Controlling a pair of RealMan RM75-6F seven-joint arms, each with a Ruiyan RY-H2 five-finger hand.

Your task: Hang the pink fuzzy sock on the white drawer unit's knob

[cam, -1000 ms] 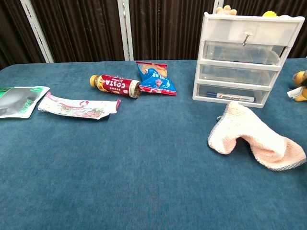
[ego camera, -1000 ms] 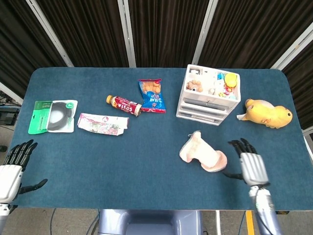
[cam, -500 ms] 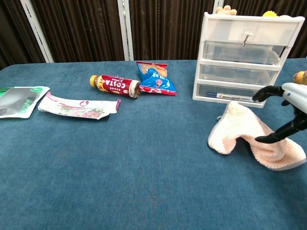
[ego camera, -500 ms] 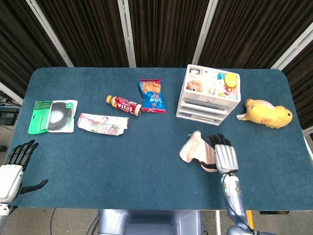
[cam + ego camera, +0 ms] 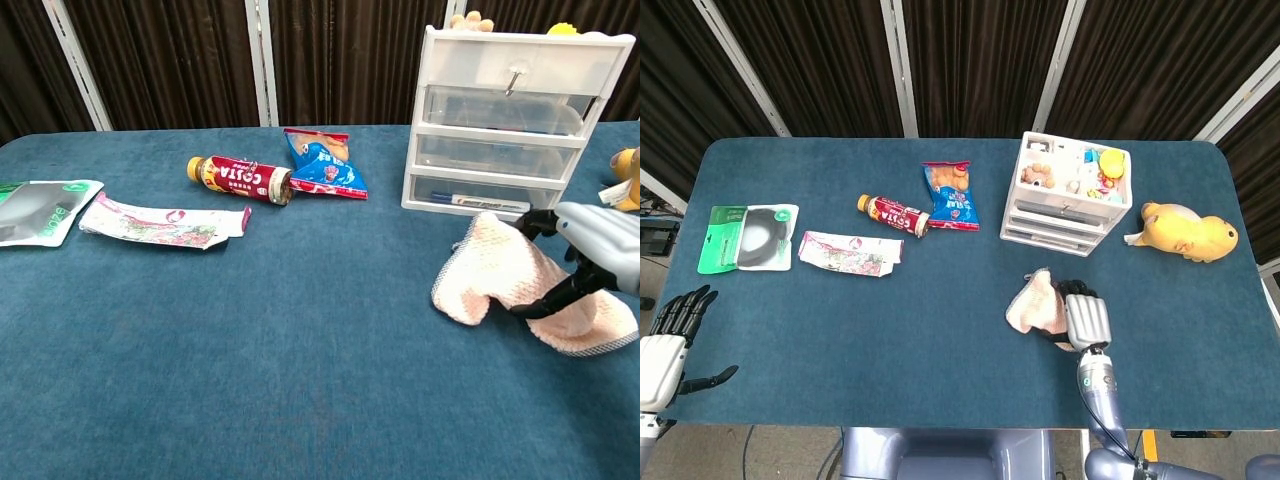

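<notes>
My right hand [image 5: 1087, 320], a second ago clear of the pink fuzzy sock [image 5: 1036, 304] at 3 o'clock, now lies on it, fingers closing; firm hold: cannot tell. Left hand [image 5: 662, 348] idle, spread wide. Lift toward knob [image 5: 516, 71] at 12 o'clock pending.

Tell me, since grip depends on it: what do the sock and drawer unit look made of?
Sock: soft fuzzy knit, pale pink, slumping in folds under the right hand. Drawer unit: probably hard plastic, glossy white frame, see-through drawers showing their contents.
</notes>
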